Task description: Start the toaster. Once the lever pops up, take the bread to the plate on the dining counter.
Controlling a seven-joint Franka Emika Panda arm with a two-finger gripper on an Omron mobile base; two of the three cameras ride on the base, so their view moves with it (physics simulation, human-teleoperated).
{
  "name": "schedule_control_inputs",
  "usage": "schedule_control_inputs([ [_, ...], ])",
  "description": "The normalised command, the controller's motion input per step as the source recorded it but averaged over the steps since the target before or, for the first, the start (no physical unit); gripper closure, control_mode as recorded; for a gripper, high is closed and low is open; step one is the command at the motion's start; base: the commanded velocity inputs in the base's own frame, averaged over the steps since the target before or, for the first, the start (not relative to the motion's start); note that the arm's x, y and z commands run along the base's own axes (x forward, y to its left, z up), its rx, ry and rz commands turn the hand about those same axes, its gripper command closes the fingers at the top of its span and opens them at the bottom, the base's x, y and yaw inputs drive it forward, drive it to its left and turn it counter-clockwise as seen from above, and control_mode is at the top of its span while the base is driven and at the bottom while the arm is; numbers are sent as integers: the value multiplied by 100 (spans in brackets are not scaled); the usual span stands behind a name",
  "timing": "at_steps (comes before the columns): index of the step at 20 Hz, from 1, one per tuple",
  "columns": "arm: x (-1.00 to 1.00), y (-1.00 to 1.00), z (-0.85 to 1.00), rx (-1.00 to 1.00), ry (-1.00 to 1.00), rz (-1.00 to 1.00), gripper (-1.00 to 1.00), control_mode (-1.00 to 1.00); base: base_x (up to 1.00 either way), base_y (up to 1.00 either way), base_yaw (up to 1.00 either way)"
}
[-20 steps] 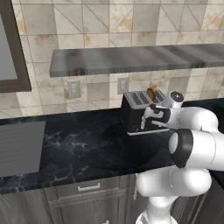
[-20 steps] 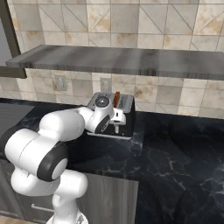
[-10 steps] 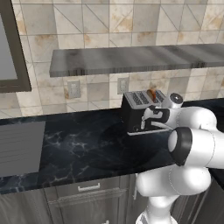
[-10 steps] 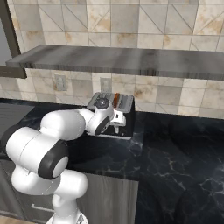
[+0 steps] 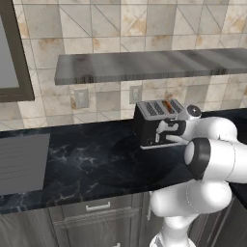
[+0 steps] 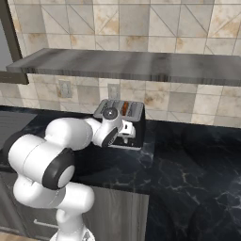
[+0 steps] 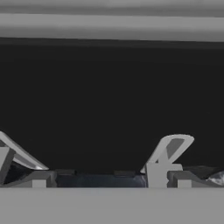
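Note:
The black toaster (image 5: 150,126) with its silver slotted top stands on the wall countertop against the tiles. The bread (image 5: 167,105) sits low in a slot, with only its brown top edge showing; the right base view has it too (image 6: 124,109). My gripper (image 5: 163,135) is pressed close to the toaster's front face (image 6: 134,123), open, with nothing held between its fingers. In the hand view the black front is very near, with one pale lever (image 7: 169,149) to the right and another (image 7: 15,154) at the left edge. The plate and the dining counter are out of view.
A grey shelf (image 5: 144,65) hangs above the toaster. Two wall outlets (image 5: 81,98) sit on the tiled backsplash. A ridged grey panel (image 5: 21,161) lies on the black countertop (image 5: 91,164) at the left. Drawers with handles (image 5: 98,207) run below.
The bread has sunk from standing tall out of the slot to sitting low in it. My hand has moved down along the toaster's front.

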Motion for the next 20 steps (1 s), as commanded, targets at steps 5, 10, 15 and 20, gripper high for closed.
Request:
schedule_control_inputs([
  [5, 0, 0, -19, 0, 0, 0, -100, -100, 0, 0, 0],
  [10, 0, 0, -22, 0, 0, 0, -100, -100, 0, 0, 0],
  [15, 0, 0, -20, 0, 0, 0, -100, -100, 0, 0, 0],
  [20, 0, 0, -16, 0, 0, 0, -100, -100, 0, 0, 0],
])
